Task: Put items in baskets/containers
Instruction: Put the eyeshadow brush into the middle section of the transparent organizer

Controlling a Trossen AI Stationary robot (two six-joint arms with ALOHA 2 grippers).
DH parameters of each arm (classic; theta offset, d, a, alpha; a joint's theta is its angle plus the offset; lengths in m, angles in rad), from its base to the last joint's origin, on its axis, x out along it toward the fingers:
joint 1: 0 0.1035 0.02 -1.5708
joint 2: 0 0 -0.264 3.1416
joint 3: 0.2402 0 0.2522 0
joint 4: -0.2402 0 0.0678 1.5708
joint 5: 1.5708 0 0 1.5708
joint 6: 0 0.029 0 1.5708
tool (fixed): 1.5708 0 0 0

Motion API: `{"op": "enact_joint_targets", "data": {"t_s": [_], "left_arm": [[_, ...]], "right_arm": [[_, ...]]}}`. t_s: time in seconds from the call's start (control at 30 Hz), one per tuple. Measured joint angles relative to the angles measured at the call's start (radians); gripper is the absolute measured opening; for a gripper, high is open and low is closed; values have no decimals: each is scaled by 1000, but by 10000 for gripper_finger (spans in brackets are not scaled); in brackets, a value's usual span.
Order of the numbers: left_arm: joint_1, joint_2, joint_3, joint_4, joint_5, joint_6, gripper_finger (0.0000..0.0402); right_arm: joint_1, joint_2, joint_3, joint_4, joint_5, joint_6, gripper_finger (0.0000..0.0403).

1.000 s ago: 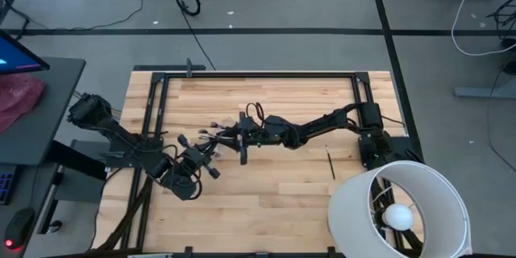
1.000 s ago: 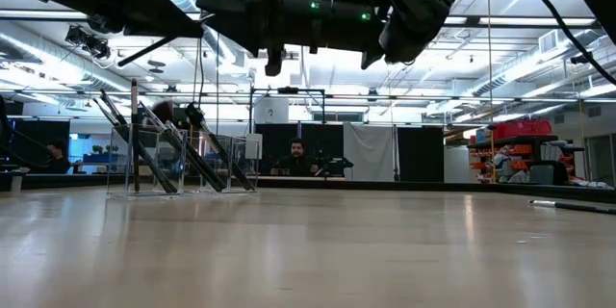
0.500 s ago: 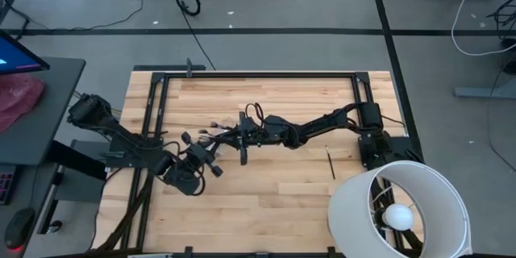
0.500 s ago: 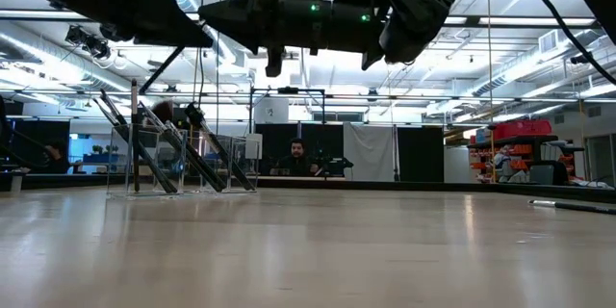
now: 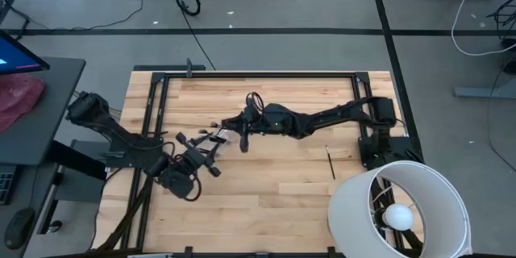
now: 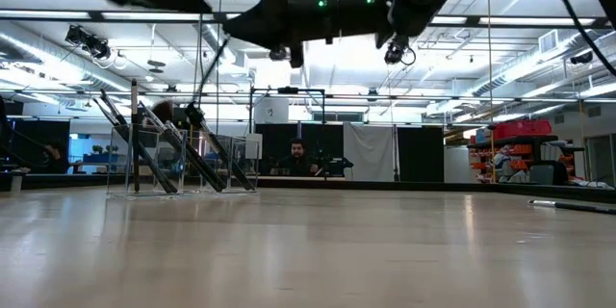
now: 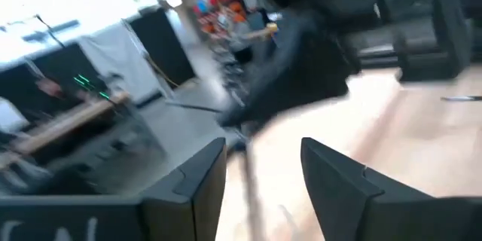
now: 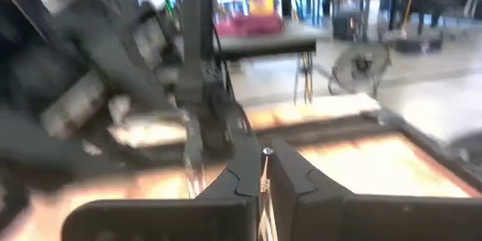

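Near the table's middle left stands the clear container (image 6: 144, 159); several dark brushes (image 6: 207, 154) lean in it, heads up. A thin dark brush (image 5: 244, 143) hangs above the table, with my right gripper (image 5: 243, 129) shut on it just right of the container. My left gripper (image 5: 211, 160) stands open at the container's near side, with nothing between its fingers (image 7: 203, 177). One more brush (image 5: 330, 164) lies flat on the table toward the right. My right gripper pinches the thin brush between its two fingers (image 8: 290, 177); a silver bit of the brush (image 8: 266, 153) shows at the fingertips. The fingers come level from the table's right and lie across the brush. The brush is lifted clear of the table. Which part of it they hold stays hidden.
A big white lamp shade (image 5: 399, 208) stands at the table's near right corner. A black frame (image 5: 258, 73) runs along the far edge and both sides. Bare wood (image 5: 266, 201) spreads across the near middle. People sit in the room beyond the table (image 6: 297, 157).
My right gripper has drawn toward the far edge, carrying the brush, which stays clear of the table. My left arm still shows at the top of the low view.
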Motion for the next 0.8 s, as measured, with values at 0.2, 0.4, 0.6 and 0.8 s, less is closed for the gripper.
{"op": "enact_joint_targets", "data": {"t_s": [0.2, 0.4, 0.6, 0.8], "left_arm": [[-31, -14, 102, -2, -67, 186, 185], [-29, -15, 120, -7, -67, 181, 179], [-21, -15, 120, -6, -67, 153, 177], [-22, -15, 120, -5, -17, 133, 177]], "right_arm": [[-4, -59, 0, -181, 97, -40, 8], [-21, -59, 0, -268, 254, -87, 8], [-42, -25, 1, -288, 231, -36, 9], [-42, 17, 0, -283, 220, -35, 9]]}}
